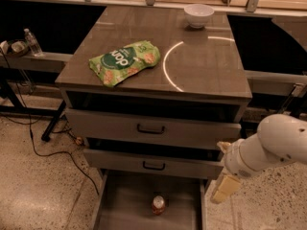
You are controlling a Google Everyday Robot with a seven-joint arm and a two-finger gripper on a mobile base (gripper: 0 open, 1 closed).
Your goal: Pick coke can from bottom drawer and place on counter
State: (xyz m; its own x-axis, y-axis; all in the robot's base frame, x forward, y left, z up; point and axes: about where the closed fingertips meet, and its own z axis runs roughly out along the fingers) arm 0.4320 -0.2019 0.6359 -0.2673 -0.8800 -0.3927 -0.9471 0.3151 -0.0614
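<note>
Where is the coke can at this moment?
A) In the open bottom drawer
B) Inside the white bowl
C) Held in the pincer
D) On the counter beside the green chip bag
A: the coke can stands on the floor of the open bottom drawer, while the pincer hangs to the right of the cabinet, apart from the can.
</note>
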